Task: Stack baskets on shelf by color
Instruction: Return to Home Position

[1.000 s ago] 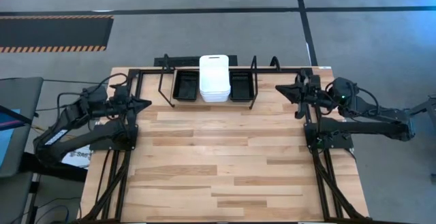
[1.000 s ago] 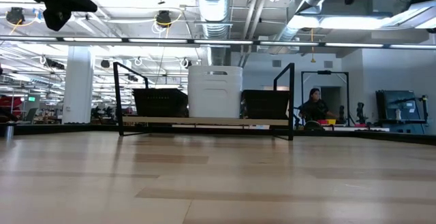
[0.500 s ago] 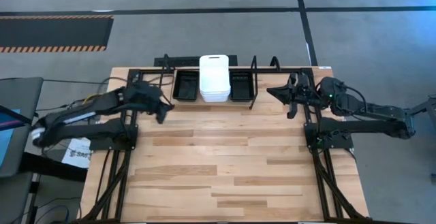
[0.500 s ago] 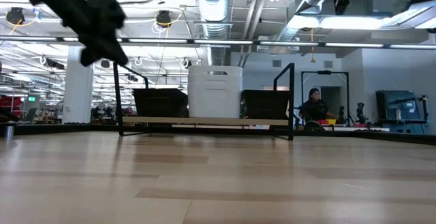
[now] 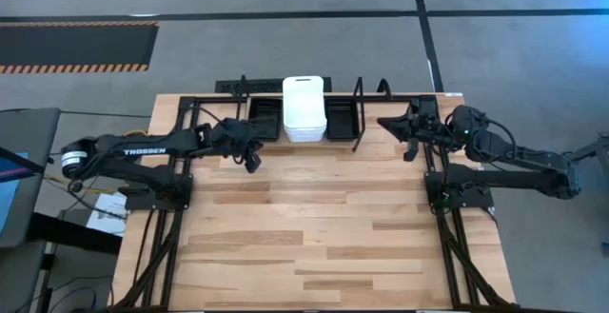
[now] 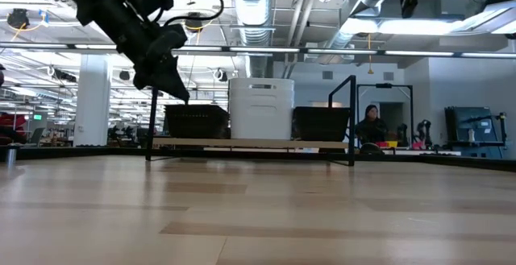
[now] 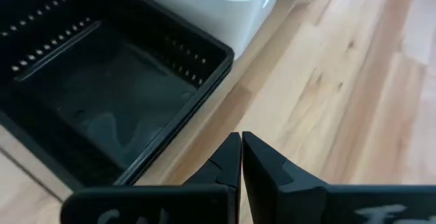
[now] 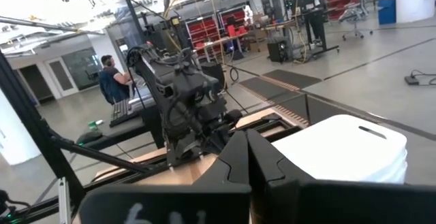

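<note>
The shelf (image 6: 242,143) stands at the table's far edge. On its wood base sit a black mesh basket (image 5: 265,120), a stack of white baskets (image 5: 304,118) in the middle, and another black basket (image 5: 341,123) on the right. My left gripper (image 5: 253,164) is shut and slants down, just in front of the left black basket's (image 7: 102,108) near corner and above the table. My right gripper (image 5: 383,123) is shut and level, held high to the right of the shelf with its tips toward it. The white stack (image 8: 347,146) shows past its fingers.
Bare wooden tabletop (image 5: 304,227) lies in front of the shelf. Black table-frame rails (image 5: 171,218) run along both sides under the arms. The shelf's upright loops (image 5: 357,104) stand between the baskets and my arms. A person (image 6: 371,124) sits in the room beyond.
My left gripper has swung from the table's left edge toward the shelf and come down, tipping to slant downward, staying shut. The shelf with its baskets has slid a little toward the table's right edge.
</note>
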Available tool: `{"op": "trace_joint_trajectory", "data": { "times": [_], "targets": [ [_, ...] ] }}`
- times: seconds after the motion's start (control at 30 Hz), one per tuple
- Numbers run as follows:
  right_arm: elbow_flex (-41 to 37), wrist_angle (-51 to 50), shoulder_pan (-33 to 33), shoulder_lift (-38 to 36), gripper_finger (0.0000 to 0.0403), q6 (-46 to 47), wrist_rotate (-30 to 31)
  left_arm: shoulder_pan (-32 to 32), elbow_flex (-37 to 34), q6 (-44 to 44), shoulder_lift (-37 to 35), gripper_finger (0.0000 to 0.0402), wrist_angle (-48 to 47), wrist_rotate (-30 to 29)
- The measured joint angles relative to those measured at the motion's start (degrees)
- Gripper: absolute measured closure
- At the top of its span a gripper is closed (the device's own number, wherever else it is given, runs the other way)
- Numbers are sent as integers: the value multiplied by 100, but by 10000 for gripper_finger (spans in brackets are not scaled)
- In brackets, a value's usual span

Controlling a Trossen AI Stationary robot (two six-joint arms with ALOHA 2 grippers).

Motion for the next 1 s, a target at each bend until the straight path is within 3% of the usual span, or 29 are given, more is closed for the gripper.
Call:
{"op": "trace_joint_trajectory", "data": {
  "times": [0.2, 0.63, 0.83, 1.0],
  "targets": [
    [0, -51, -7, -48, 401, 9, 0, -101, 489, 408, 5, 402, -6, -448],
    [0, -171, -7, -46, 401, -39, -212, -162, 1911, 1188, -78, 401, -1211, -327],
    [0, -226, -6, -284, 402, -463, -699, -156, 1822, 1058, -662, 401, -1752, 145],
    [-30, -778, -7, -917, 402, -693, -745, -158, 1261, 667, -1679, 401, -1582, 163]
  ]
}}
